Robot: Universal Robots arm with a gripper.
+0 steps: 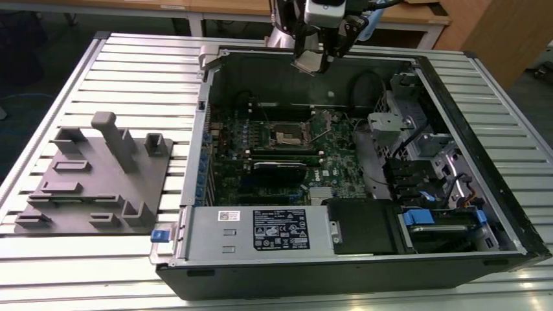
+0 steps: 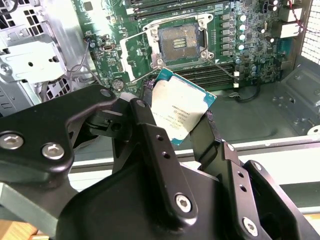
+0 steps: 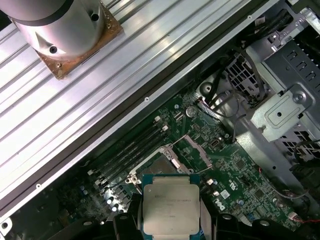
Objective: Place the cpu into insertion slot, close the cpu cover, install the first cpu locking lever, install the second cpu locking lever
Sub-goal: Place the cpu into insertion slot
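Open computer case (image 1: 346, 280) lying on the slatted desk (image 1: 138, 71), with the green circuit board (image 1: 338, 144) exposed inside it. The end effector (image 1: 311, 63) hangs over the case wall nearest the desk edge where the arm base (image 3: 65, 25) is bolted down.

In the second wrist view, the two black fingers (image 2: 150, 135) are drawn in against opposite edges of the cpu (image 2: 177, 112), so the end effector is clamped on the chip and open only as far as the chip is wide. The cpu is carried with its silvery metal top towards both wrist cameras. It is raised clear of the board and slightly tilted.

The insertion slot (image 2: 177, 42) sits near the middle of the board, apart from the held chip, and its dark centre is uncovered and unoccupied. The cpu cover (image 2: 136, 56) is swung up off the slot and stands tilted just beside it. Long narrow black card slots run between the insertion slot and the chip in that view.

A grey fixture plate (image 1: 95, 178) with upright blocks lies near the case, towards the desk edge on the exterior view's left.
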